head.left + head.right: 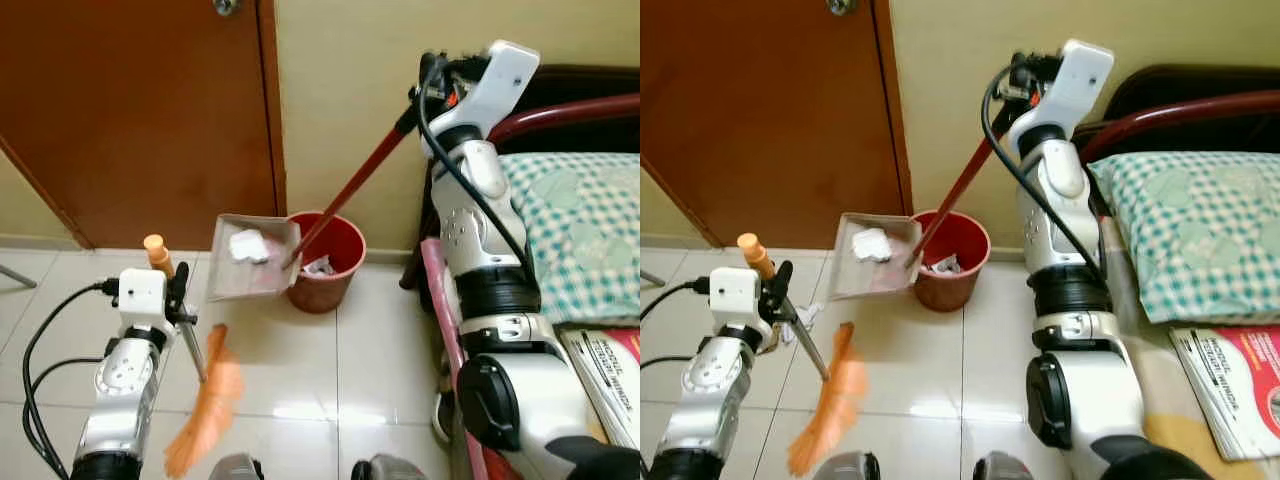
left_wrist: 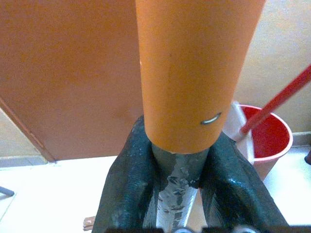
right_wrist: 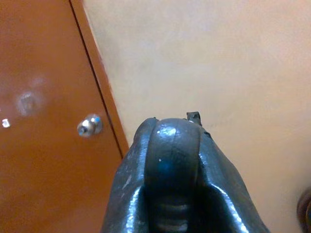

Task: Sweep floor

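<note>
Nearest to me, at about seven o'clock, my left tool (image 1: 180, 290) is pinched on the grey metal shaft of the orange-bristled broom (image 1: 205, 405); its two black fingers (image 2: 124, 194) press against the shaft just below the orange plastic grip. The broom's bristles hang low over the glossy white tiled floor (image 1: 290, 370), at roughly six o'clock, and look blurred.

At five o'clock, a printed magazine with a red cover (image 1: 1230, 385) lies beside my right arm, and past it, toward three o'clock, sits a pillow in green-and-white checked cloth (image 1: 1185, 225) on the bed with a dark red curved frame (image 1: 1200, 110).

Farther out, near twelve o'clock, stands the round red plastic bucket (image 1: 325, 270) on the floor against the wall. The flat grey dustpan (image 1: 250, 258) is tilted over the bucket's rim at its nine o'clock side, with a crumpled white scrap of paper (image 1: 246, 245) lying in it. More white scraps lie inside the bucket.

The dustpan's long red handle (image 1: 350, 190) rises up toward one o'clock, where my right tool (image 1: 432, 92) is closed around its upper end.

Behind everything are the brown wooden door (image 1: 140, 110) at eleven o'clock, with a metal knob (image 3: 90, 125), and the cream-coloured wall (image 1: 350, 90).
</note>
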Robot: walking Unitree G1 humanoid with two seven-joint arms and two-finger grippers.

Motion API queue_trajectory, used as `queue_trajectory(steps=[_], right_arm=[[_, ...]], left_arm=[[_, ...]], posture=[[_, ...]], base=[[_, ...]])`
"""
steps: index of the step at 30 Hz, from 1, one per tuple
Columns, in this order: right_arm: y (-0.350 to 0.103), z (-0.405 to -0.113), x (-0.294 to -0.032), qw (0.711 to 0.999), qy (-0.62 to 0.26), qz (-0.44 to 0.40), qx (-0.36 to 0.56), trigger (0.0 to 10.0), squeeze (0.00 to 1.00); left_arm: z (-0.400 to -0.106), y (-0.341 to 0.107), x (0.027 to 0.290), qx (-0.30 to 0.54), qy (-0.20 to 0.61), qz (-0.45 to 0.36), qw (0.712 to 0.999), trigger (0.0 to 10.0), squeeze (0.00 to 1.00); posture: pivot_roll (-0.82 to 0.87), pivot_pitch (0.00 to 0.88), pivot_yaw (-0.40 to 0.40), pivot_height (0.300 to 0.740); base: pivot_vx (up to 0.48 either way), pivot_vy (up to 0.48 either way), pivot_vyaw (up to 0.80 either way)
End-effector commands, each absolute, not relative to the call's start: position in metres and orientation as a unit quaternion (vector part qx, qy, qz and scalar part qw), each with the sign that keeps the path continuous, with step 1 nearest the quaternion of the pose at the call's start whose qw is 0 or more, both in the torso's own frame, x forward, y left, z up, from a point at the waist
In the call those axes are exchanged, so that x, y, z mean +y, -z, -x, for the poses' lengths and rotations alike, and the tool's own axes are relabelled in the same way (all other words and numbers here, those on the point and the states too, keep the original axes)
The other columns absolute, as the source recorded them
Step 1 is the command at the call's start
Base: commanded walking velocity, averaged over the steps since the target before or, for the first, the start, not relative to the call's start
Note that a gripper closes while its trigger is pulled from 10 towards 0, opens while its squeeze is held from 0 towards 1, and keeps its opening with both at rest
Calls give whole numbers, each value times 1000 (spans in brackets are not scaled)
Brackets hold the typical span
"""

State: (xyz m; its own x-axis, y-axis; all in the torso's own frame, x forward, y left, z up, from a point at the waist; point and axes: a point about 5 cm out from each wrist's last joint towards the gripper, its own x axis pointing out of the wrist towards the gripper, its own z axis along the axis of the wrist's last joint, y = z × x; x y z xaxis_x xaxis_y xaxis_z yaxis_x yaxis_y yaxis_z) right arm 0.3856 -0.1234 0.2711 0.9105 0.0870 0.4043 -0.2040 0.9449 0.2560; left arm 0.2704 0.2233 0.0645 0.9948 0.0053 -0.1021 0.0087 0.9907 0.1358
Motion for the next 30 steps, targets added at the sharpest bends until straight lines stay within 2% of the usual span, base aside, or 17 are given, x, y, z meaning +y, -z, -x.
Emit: queue_trajectory(steps=[1, 3, 6, 9, 11, 16, 19, 30], right_arm=[[-298, -384, -124, 956, -74, -119, -257, 10000, 0], [-312, -383, -122, 950, -73, -72, -294, 10000, 0], [-316, -383, -120, 948, -73, -45, -307, 10000, 0], [-321, -380, -113, 938, -76, 30, -338, 10000, 0], [-314, -374, -96, 920, -98, 113, -363, 10000, 0], [-296, -365, -76, 894, -142, 177, -386, 10000, 0], [-279, -356, -58, 868, -183, 231, -399, 10000, 0], [-268, -349, -50, 853, -203, 245, -414, 10000, 0]], left_arm=[[-267, -58, 221, 69, 6, -64, 996, 10000, 0], [-266, -57, 220, 69, 9, -63, 996, 10000, 0], [-267, -57, 219, 68, 10, -61, 996, 10000, 0], [-268, -58, 218, 66, 12, -59, 996, 10000, 0], [-269, -58, 216, 65, 16, -55, 996, 10000, 0], [-270, -60, 209, 55, 37, -76, 995, 10000, 0], [-272, -62, 204, 48, 46, -77, 995, 10000, 0], [-275, -63, 203, 42, 46, -82, 995, 10000, 0]], posture=[[2, 115, -10, 740], [2, 115, -10, 740], [2, 115, -12, 740], [1, 115, -14, 740], [-3, 113, -14, 740], [-4, 111, -16, 740], [-2, 107, -19, 740], [-3, 98, -24, 740]], base=[[0, 0, 0], [0, 0, 0], [0, 0, 0], [0, 0, 0], [0, 0, 0], [0, 0, 0], [0, 0, 0], [0, 0, 0]])
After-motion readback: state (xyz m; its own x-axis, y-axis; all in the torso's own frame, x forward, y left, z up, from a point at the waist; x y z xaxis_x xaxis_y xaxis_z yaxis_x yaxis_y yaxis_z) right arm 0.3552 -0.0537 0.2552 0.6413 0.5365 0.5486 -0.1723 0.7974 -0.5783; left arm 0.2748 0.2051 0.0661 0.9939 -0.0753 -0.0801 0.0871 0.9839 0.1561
